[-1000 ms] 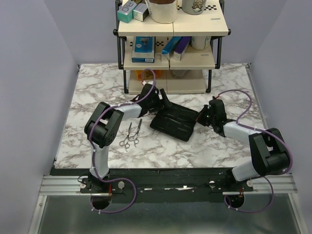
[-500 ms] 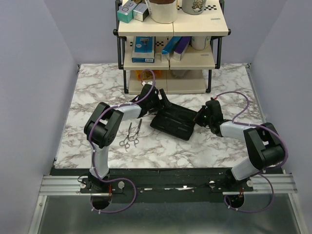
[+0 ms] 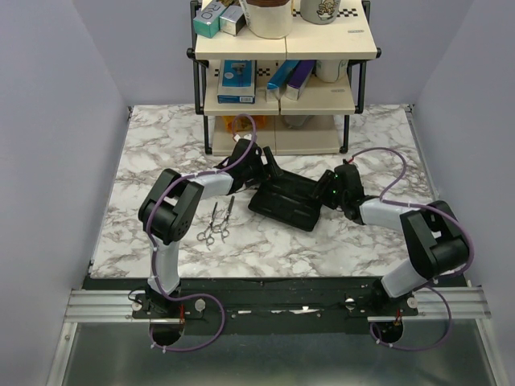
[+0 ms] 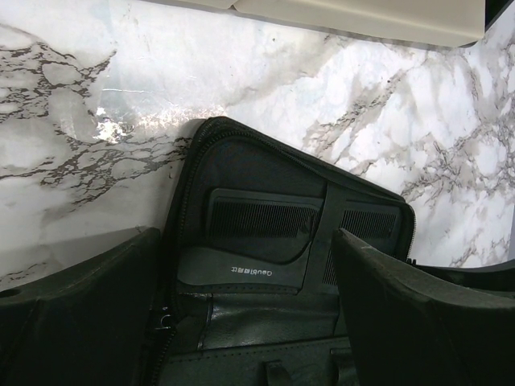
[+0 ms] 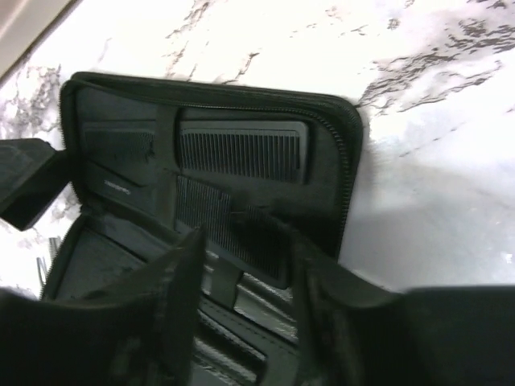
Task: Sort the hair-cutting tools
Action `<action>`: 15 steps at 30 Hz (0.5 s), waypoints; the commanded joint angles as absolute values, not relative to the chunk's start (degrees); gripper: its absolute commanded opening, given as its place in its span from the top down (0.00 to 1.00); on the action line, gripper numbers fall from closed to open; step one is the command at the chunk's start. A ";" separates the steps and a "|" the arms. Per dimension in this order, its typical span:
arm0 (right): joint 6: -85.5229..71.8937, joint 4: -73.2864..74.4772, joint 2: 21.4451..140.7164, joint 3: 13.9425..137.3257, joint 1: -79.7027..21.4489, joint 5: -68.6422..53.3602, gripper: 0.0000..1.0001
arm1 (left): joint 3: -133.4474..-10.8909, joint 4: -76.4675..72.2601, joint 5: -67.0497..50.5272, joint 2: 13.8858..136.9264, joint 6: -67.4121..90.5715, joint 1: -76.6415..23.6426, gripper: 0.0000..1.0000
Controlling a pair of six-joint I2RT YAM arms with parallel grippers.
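The black pouch (image 3: 278, 211) lies open mid-table. Black combs sit tucked under its straps: one toothed comb (image 5: 241, 154) near the zip edge and a second comb (image 5: 216, 215) below it; the left wrist view also shows a comb (image 4: 261, 219). Silver scissors (image 3: 216, 223) lie on the marble left of the pouch. My left gripper (image 3: 267, 167) stands wide open over the pouch's far left corner, nothing between its fingers (image 4: 80, 305). My right gripper (image 5: 245, 281) hangs over the pouch's right end, jaws apart on either side of the lower comb, gripping nothing.
A beige shelf rack (image 3: 282, 133) stands at the back of the table, close behind the pouch, holding a blue box (image 3: 236, 80), a purple box (image 3: 299, 78) and mugs. Grey walls close in both sides.
My right gripper has slid left over the pouch's right end and its jaws have come apart. The left arm, pouch and scissors have stayed put.
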State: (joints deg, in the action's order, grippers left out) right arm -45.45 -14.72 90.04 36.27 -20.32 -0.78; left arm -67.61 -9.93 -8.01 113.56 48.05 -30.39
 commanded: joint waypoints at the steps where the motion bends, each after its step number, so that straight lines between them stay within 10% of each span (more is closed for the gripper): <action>1: -41.40 -7.30 88.42 36.74 -20.92 3.69 0.41 | -66.80 -6.42 -9.76 112.68 48.87 -31.55 0.08; 15: -33.14 9.66 73.40 42.62 -21.18 11.08 0.37 | -66.36 -5.63 -9.41 110.22 48.60 -30.76 0.09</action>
State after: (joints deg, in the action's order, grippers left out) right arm -36.97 3.62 78.19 40.27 -20.73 7.90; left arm -67.55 -8.38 -8.32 112.92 48.29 -30.50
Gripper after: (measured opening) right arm 0.629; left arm 0.916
